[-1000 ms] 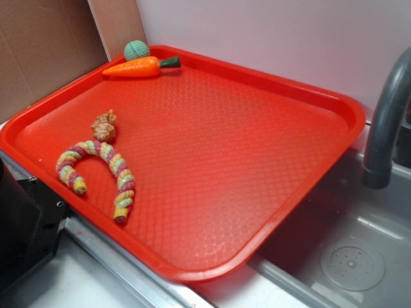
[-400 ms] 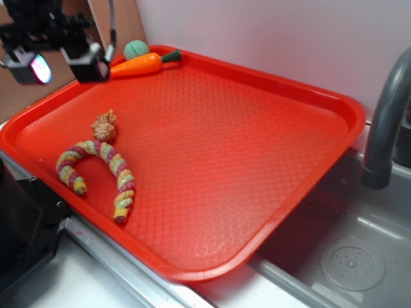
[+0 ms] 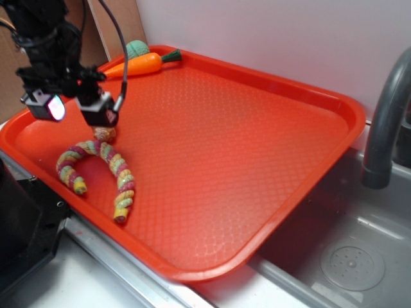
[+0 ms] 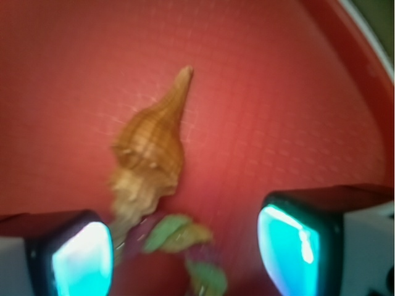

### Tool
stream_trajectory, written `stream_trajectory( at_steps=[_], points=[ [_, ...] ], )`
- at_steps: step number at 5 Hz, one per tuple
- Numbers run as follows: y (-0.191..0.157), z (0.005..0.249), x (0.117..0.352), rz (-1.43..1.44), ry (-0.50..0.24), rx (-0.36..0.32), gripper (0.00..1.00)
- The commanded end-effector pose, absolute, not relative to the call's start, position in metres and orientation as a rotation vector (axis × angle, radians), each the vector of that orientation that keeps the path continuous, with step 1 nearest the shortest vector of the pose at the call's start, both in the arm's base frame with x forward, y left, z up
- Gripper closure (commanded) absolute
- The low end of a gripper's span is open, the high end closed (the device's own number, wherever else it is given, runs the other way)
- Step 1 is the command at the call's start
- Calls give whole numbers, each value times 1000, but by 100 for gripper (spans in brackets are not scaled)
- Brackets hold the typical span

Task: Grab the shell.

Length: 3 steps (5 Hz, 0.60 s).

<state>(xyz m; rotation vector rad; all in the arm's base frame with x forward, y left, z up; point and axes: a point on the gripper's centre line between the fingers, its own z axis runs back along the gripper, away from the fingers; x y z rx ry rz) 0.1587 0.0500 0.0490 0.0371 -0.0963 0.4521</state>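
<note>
Shell [image 4: 150,155] on the red tray [image 3: 270,160] near its left rim, beside the twisted rope [image 3: 96,168], tip pointing away from the wrist camera, gripper [image 3: 76,108] spread wide just above it, open tray floor to the right.

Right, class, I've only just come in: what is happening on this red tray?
A robot arm's open end effector hovers over the shell, which lies on the red tray beside a curved twisted rope. Nothing is gripped yet. A toy carrot and a teal ball sit at the tray's far corner.
</note>
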Motion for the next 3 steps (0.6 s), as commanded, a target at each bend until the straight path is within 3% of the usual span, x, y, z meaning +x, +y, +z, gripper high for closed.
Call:
stream_trajectory(
  at_steps=[1, 2, 3],
  points=[
    [44, 20, 176, 341, -77, 52, 0],
    [39, 8, 173, 328, -40, 64, 37],
    [41, 16, 184, 340, -1, 79, 100]
  ],
)
